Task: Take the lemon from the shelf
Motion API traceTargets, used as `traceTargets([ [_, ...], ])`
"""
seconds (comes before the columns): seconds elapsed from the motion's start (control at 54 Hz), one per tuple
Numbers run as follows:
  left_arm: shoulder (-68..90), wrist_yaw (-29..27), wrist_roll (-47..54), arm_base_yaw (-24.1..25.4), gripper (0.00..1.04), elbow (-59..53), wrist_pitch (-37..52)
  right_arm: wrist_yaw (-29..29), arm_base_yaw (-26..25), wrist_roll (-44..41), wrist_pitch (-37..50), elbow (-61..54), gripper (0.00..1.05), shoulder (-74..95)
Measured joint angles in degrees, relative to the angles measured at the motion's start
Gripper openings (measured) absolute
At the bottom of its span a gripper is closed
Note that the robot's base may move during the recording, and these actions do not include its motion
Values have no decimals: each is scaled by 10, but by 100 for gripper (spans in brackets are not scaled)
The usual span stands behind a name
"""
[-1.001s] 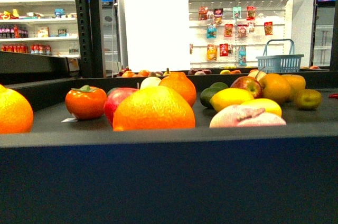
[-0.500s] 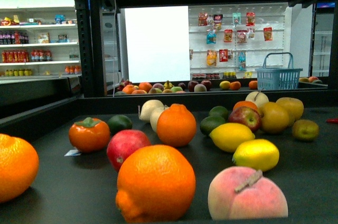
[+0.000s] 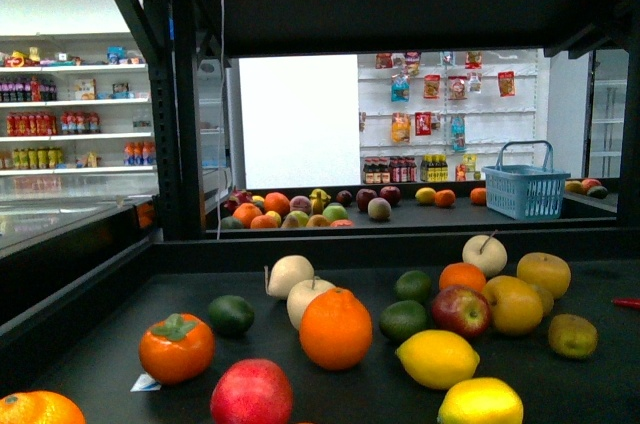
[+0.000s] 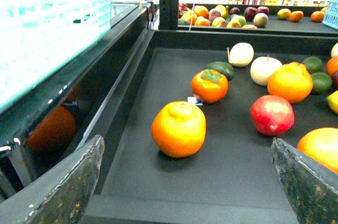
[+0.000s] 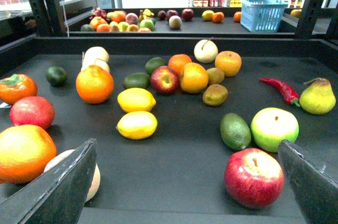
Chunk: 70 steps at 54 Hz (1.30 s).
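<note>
Lying on shelf (image 5: pixel 179 182), nearer lemon (image 5: pixel 137 124) well ahead of right gripper (image 5: pixel 186 147), fingers (image 5: pixel 63 192) wide apart, left gripper (image 4: pixel 186 140) wide too.

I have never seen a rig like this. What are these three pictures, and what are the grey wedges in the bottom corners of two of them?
This is a two-armed robot facing a fruit rack. One picture comes from a camera on its body, looking straight ahead; neither arm shows there. The other two come from cameras on its wrists. The grey wedges are gripper fingers: the left gripper and the right gripper, both open and holding nothing. On the dark shelf lie loose oranges, apples, a red chilli, and a lemon with a second lemon just beside it. The job is to pick up a lemon; neither is touched yet.
</note>
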Motion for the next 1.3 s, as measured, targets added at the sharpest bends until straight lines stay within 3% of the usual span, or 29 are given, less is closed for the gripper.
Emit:
traceTargets([
  [0.908,0,0,0,0,97,0,0,1,0,0,0,0,102,0],
  [0.964,15,29,-50,7,97,9,-29,1,0,0,0,0,102,0],
  [1.093,144,108,-227,80,97,49,31,1,0,0,0,0,102,0],
  [1.297,447,275,-479,276,97,241,154,1,0,0,0,0,102,0],
])
